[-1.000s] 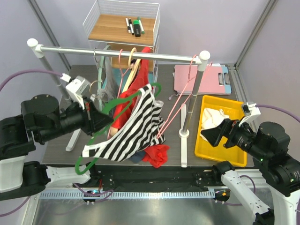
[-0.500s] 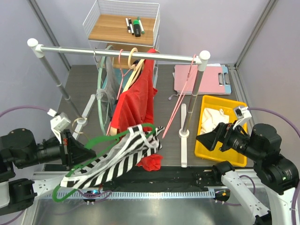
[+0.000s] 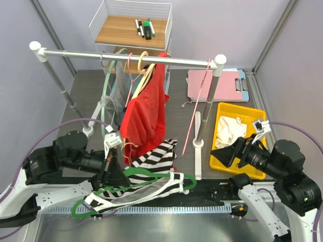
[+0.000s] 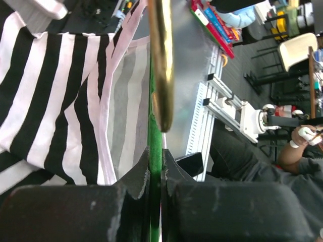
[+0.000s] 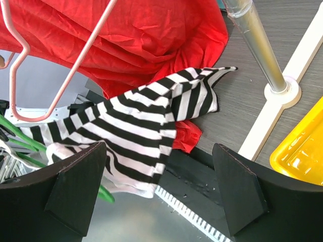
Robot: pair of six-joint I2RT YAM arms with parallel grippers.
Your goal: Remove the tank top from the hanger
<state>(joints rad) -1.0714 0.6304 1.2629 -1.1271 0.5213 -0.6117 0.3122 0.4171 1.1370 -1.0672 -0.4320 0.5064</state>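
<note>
Obs.: over the last second the green hanger (image 3: 151,177) has come off its height beside the rail (image 3: 126,54). It dropped to the lower left of the overhead view and has now swung in to the bottom centre. It lies nearly flat, well above the near edge of the surface (image 3: 86,91).

Tank top (image 3: 154,160): black-and-white stripes, still threaded on the hanger. The straps trail toward the lower left and the body is bunched up against the hem of the red garment (image 3: 146,116), which hangs from the rail. Not yet free.

Left fingers (image 4: 111,201): pinched tight on the green hanger wire, no gap visible in the left wrist view. Striped cloth fills the upper left of that frame.

Right fingers (image 5: 75,191): spread wide, nothing between them. In the overhead view they sit at the right of the frame, beside the yellow bin (image 3: 255,169), well apart from the cloth. The right wrist view looks straight at the striped body.

Judgement: the hanger is now clear of the rail and within reach of both arms, so the carry looks done. What remains is the stripping: the free fingers take the cloth while the left holds the hanger.

Risk: a strap catching on the hanger end, or the red hem being grabbed along with the stripes.
</note>
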